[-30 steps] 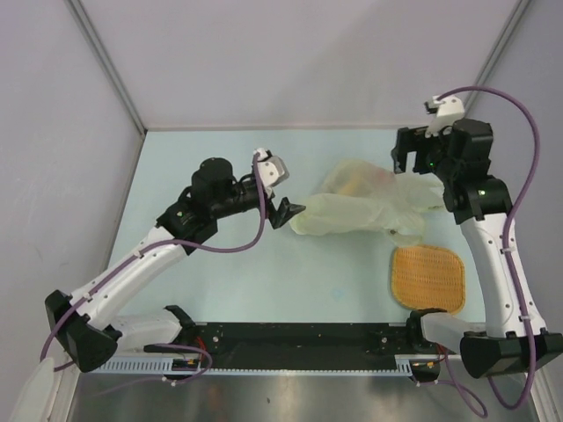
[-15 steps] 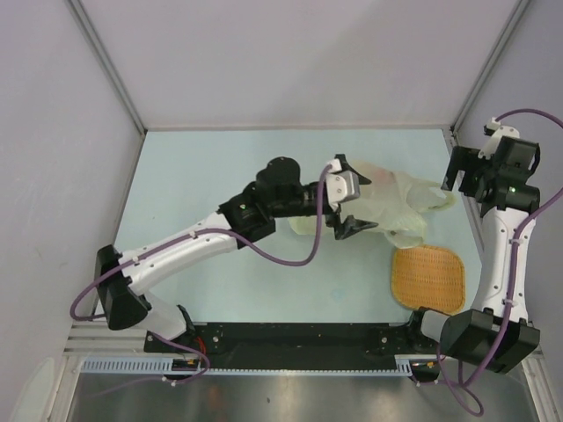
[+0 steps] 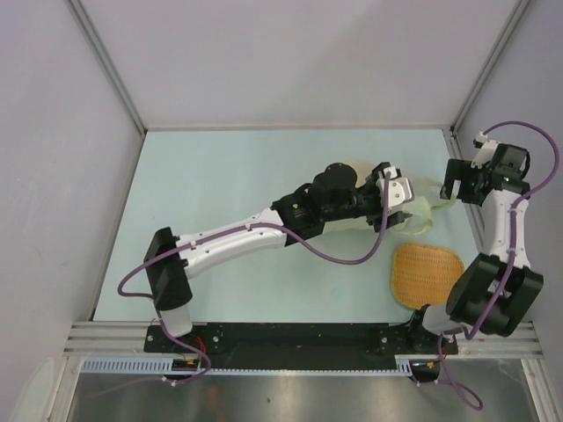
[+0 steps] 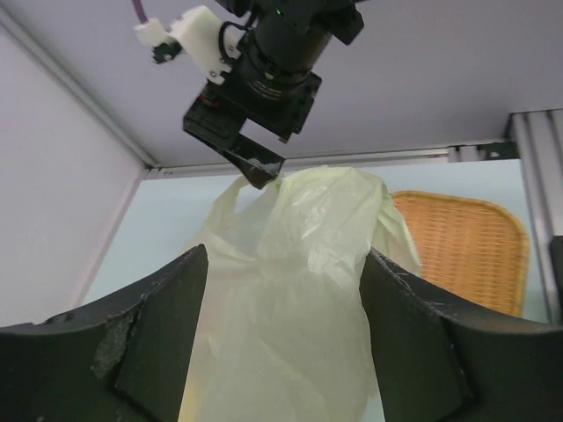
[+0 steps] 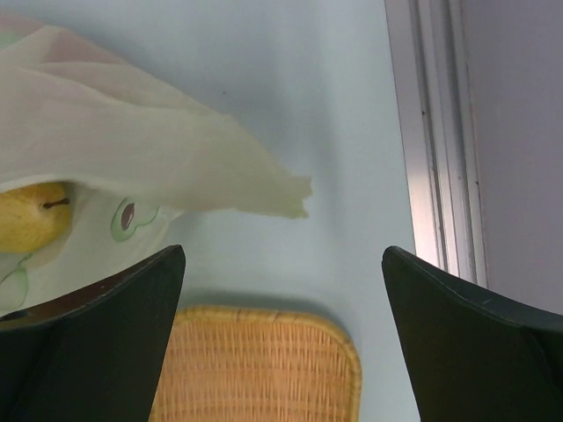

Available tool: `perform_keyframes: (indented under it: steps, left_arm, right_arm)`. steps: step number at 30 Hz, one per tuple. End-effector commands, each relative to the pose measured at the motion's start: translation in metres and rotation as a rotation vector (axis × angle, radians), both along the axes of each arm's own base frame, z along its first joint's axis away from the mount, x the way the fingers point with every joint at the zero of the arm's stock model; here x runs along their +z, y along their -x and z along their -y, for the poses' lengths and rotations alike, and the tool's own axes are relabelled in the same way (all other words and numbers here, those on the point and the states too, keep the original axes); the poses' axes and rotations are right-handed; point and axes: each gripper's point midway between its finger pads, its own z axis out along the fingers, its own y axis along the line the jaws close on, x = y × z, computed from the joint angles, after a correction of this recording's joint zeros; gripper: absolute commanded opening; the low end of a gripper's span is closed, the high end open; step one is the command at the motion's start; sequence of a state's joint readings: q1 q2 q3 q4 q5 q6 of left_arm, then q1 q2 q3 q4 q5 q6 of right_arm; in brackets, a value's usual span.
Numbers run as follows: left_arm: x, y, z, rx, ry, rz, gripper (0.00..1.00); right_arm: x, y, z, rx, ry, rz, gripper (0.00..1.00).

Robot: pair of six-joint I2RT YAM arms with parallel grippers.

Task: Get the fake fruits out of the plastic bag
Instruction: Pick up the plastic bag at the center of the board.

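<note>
Close wide-open left gripper on plastic bag lying between its jaws, at three o'clock on table. Pinch film only; lift gently. Send right gripper, also open and empty, toward yellow fake fruit at its nine o'clock.

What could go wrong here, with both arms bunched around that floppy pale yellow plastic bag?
1. The pale yellow thin plastic bag sits slack between the left jaws, which stand open; closing might pinch only film and drag the whole bag.
2. The right jaws, also open, hang close to the left arm by the bag; the arms could bump.
3. The yellow fake fruit lies just under the bag's loose edge and might roll out uncontrolled.
</note>
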State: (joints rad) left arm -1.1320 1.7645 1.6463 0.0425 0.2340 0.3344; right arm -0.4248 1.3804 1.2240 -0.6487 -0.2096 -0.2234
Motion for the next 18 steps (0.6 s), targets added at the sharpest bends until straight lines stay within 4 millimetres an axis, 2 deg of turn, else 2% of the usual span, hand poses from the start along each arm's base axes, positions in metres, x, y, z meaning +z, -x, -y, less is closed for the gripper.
perform_keyframes:
  steps: [1, 3, 5, 6, 7, 9, 10, 11, 12, 13, 14, 15, 16, 17, 18]
  left_arm:
    - [0.021, -0.029, -0.005, 0.136, 0.010, 0.057, 0.70]
    - [0.012, -0.032, -0.007, 0.134, -0.020, 0.048, 0.67]
    - [0.006, -0.035, -0.006, 0.130, -0.040, 0.044, 0.52]
    - [0.001, -0.036, -0.007, 0.130, -0.053, 0.035, 0.43]
    - [-0.002, -0.037, -0.007, 0.134, -0.061, 0.027, 0.21]
    - [-0.004, -0.047, -0.013, 0.171, -0.068, 0.004, 0.01]
    - [-0.002, -0.052, -0.018, 0.191, -0.066, -0.008, 0.00]
    - [0.002, -0.065, -0.031, 0.224, -0.061, -0.020, 0.00]
    - [0.001, -0.071, -0.040, 0.245, -0.061, -0.044, 0.00]
    - [0.004, -0.089, -0.057, 0.291, -0.056, -0.050, 0.00]
    - [0.001, -0.098, -0.070, 0.321, -0.065, -0.058, 0.00]
    - [0.013, -0.104, -0.088, 0.357, -0.052, -0.048, 0.00]
    - [0.017, -0.112, -0.102, 0.386, -0.047, -0.046, 0.00]
    - [0.015, -0.132, -0.126, 0.446, -0.053, -0.050, 0.00]
    - [0.028, -0.137, -0.145, 0.476, -0.036, -0.039, 0.00]
  right_arm:
    - [-0.015, -0.047, 0.014, 0.049, 0.035, 0.079, 1.00]
    - [-0.033, -0.062, 0.016, 0.066, 0.040, 0.069, 1.00]
    - [-0.042, -0.070, 0.015, 0.090, 0.049, 0.067, 1.00]
    - [-0.052, -0.077, 0.013, 0.105, 0.047, 0.060, 1.00]
    - [-0.056, -0.080, 0.011, 0.117, 0.050, 0.059, 1.00]
    - [-0.066, -0.090, 0.010, 0.140, 0.071, 0.061, 0.93]
    - [-0.067, -0.094, 0.005, 0.162, 0.072, 0.068, 0.87]
    - [-0.065, -0.098, 0.001, 0.181, 0.076, 0.079, 0.66]
    - [-0.062, -0.103, -0.005, 0.203, 0.078, 0.098, 0.56]
    - [-0.049, -0.110, -0.021, 0.258, 0.061, 0.137, 0.46]
    - [-0.039, -0.114, -0.035, 0.297, 0.052, 0.162, 0.28]
    - [-0.028, -0.117, -0.049, 0.331, 0.040, 0.184, 0.20]
    - [-0.004, -0.123, -0.064, 0.373, 0.040, 0.240, 0.14]
    - [0.010, -0.128, -0.097, 0.444, 0.035, 0.271, 0.01]
    - [0.022, -0.132, -0.115, 0.479, 0.032, 0.306, 0.00]
